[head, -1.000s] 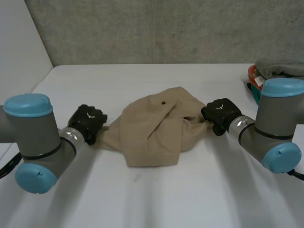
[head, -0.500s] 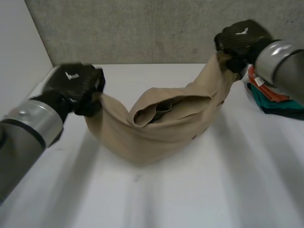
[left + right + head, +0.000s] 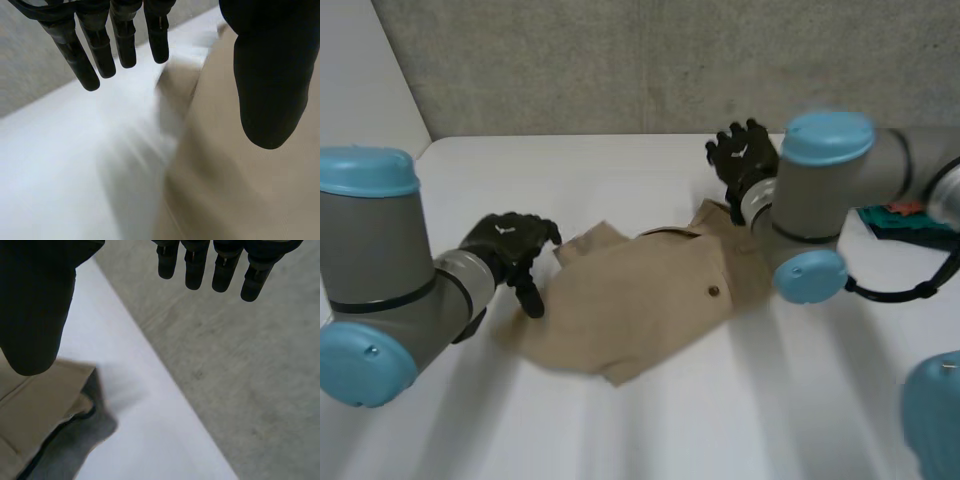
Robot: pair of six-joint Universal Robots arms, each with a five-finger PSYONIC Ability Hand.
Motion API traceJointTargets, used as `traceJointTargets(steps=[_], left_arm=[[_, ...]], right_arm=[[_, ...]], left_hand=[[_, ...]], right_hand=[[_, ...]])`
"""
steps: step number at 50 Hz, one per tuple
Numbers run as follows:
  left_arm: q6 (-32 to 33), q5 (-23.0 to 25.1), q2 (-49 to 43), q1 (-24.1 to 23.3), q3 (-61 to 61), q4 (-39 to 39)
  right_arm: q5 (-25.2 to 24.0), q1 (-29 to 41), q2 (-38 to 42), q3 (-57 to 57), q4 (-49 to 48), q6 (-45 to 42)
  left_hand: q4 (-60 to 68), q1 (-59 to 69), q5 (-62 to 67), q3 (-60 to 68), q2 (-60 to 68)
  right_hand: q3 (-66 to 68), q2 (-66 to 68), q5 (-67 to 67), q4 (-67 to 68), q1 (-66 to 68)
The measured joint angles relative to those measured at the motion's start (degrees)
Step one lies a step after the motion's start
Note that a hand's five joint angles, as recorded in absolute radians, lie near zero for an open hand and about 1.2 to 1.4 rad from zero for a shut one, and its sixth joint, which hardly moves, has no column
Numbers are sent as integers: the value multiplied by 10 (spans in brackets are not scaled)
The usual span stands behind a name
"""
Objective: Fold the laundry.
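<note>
Now beige garment (image 3: pixel 640 300), hung between both hands a moment ago, lies spread on table (image 3: pixel 620 430). Left hand (image 3: pixel 510 245) at its left edge, right hand (image 3: pixel 742 160) by far corner, fingers of both released. Ready for first fold.

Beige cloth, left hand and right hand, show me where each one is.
beige cloth (image 3: pixel 640 290), head view, on its flat middle.
left hand (image 3: pixel 508 243), head view, on the back of the hand.
right hand (image 3: pixel 745 160), head view, on the back of the hand.
</note>
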Motion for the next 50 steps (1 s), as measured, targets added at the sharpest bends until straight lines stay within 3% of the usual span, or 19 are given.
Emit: traceJointTargets(steps=[5, 11, 15, 16, 22, 36, 40, 44, 47, 50], left_arm=[[3, -8, 51, 7, -8, 4], [10, 9, 88, 30, -9, 11], [12, 31, 88, 47, -5, 12], [13, 49, 80, 60, -1, 10], [14, 87, 28, 83, 9, -12], [12, 72, -87, 58, 33, -45], [11, 62, -113, 49, 49, -45], [11, 55, -129, 41, 65, -45], [13, 48, -138, 33, 81, -44], [15, 41, -144, 27, 101, -43]], right_arm=[[-51, -22, -75, 39, 13, 24], [-146, -61, -135, 49, 83, 45], [-190, -79, -135, 33, 126, 54], [-218, -89, -122, 14, 154, 62], [-267, -102, -50, -59, 215, 77], [-288, -95, 113, -195, 242, 38], [-286, -88, 140, -205, 238, 7], [-284, -81, 159, -209, 232, -23], [-281, -76, 173, -215, 224, -38], [-275, -71, 181, -225, 209, -42]], left_hand=[[0, 0, 0, 0, 0], [0, 0, 1, 0, 0], [5, 2, 11, 1, 4], [22, 10, 29, 13, 18], [44, 28, 51, 36, 37], [38, 26, 44, 34, 35], [51, 39, 57, 45, 47], [222, 236, 226, 214, 224], [453, 458, 453, 448, 452], [490, 465, 477, 479, 484]], right_hand=[[0, 0, 0, 0, 0], [5, 5, 4, 4, 4], [41, 41, 37, 35, 34], [78, 77, 74, 73, 73], [109, 101, 112, 106, 106], [109, 101, 114, 107, 106], [177, 177, 175, 175, 177], [279, 281, 262, 275, 277], [383, 386, 358, 380, 373], [534, 542, 509, 532, 506]])
